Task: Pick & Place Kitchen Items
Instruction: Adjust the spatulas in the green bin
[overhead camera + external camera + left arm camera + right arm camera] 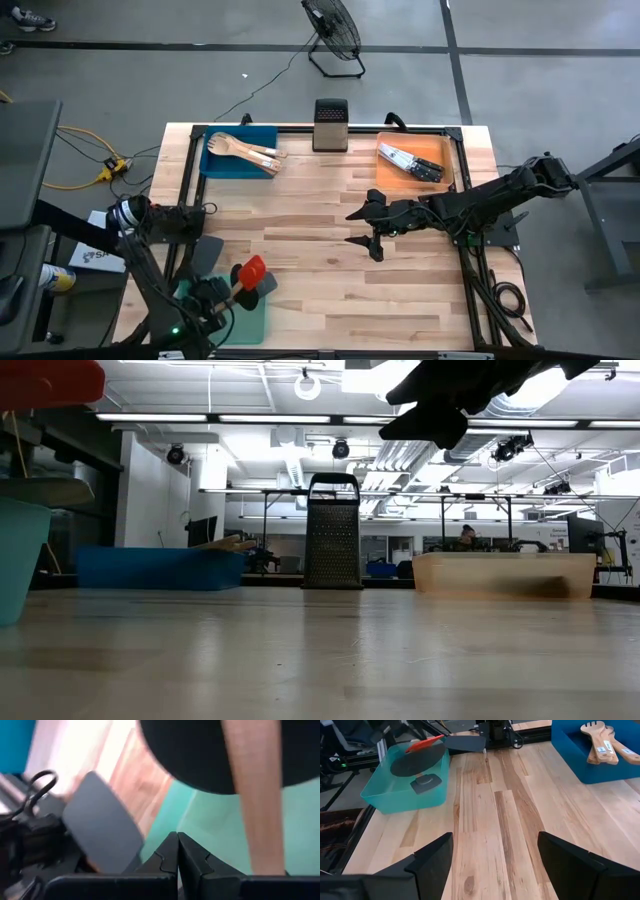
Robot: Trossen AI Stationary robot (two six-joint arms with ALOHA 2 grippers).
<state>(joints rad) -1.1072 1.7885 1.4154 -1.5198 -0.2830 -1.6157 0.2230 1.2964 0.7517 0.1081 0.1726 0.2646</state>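
Wooden utensils [247, 150] in blue tray [215, 163], knives [411, 163] in orange tray [388, 177], left pincer [177, 851] pressed together, right pincer [495, 857] spread.

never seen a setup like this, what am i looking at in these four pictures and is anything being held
These are two dark robot arms at a wooden table. One picture looks straight down, one sits at table height, and one comes from each arm's wrist. The left tool is shut over the green tray, which holds spatulas, one of them a red spatula; whether it grips anything cannot be told. The right tool hangs open and empty above the middle of the table. At the far edge, a blue tray holds wooden spoons, an orange tray holds knives, and a metal grater stands between them.
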